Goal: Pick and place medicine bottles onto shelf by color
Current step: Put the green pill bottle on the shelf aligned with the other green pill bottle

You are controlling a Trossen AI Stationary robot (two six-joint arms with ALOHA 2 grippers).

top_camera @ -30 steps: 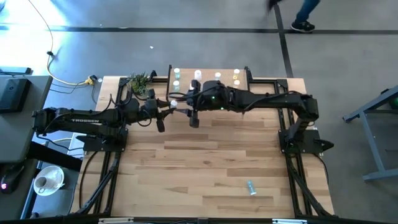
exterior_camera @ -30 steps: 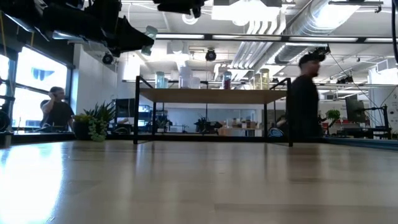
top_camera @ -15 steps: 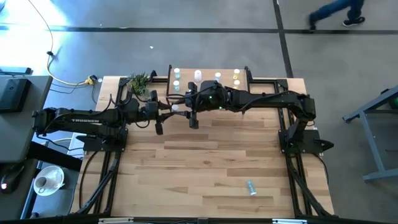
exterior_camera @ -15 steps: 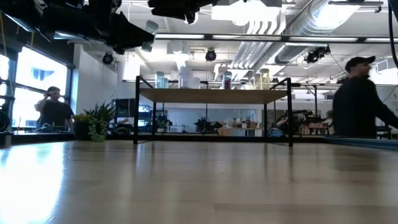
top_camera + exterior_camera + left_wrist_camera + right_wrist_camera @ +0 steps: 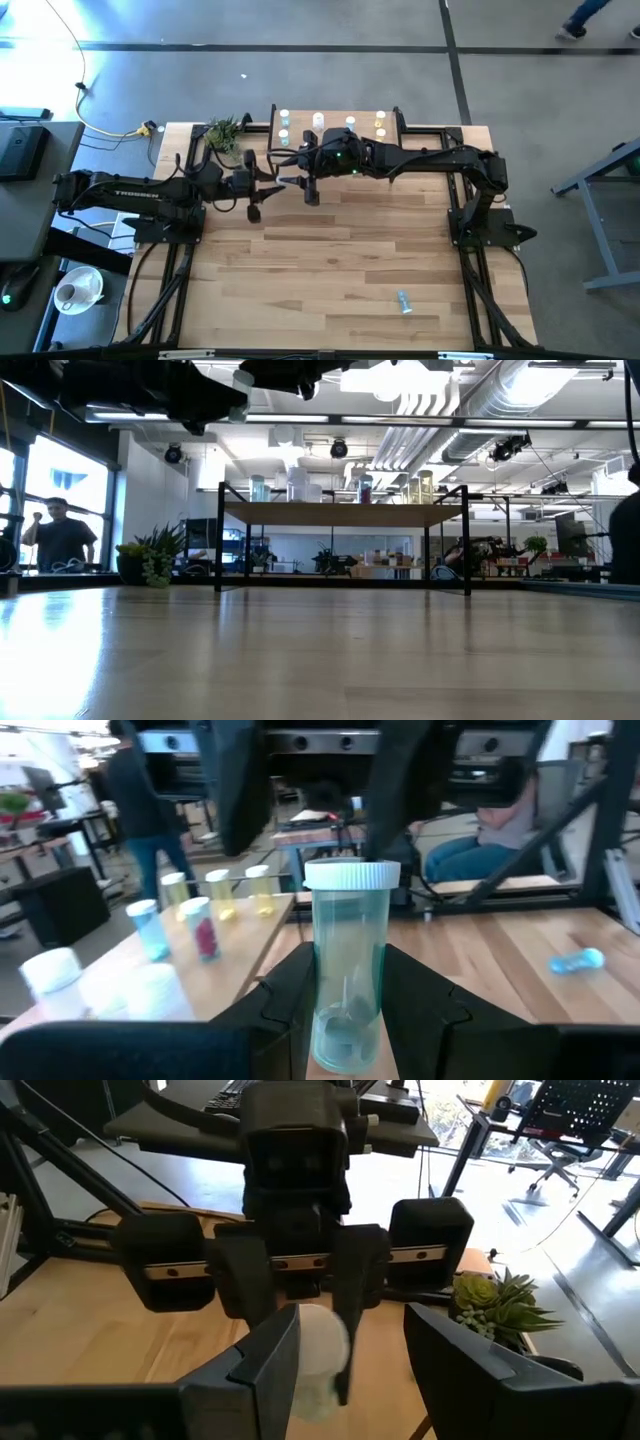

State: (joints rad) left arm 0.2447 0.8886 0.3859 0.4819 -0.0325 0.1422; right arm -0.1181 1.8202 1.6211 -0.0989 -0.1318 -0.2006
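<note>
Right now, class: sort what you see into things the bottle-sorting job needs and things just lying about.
Job:
- teal bottle, held in left tool
- shelf with bottles already on it
- blue bottle lying on the table
- right tool, open

Lying about:
- potted plant
- yellow plug on the floor

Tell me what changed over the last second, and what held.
The left tool, shut on a teal bottle, rose slightly. A person walked out of the low view's right side. The shelf, its bottles and the bottle lying on the table stayed put.
</note>
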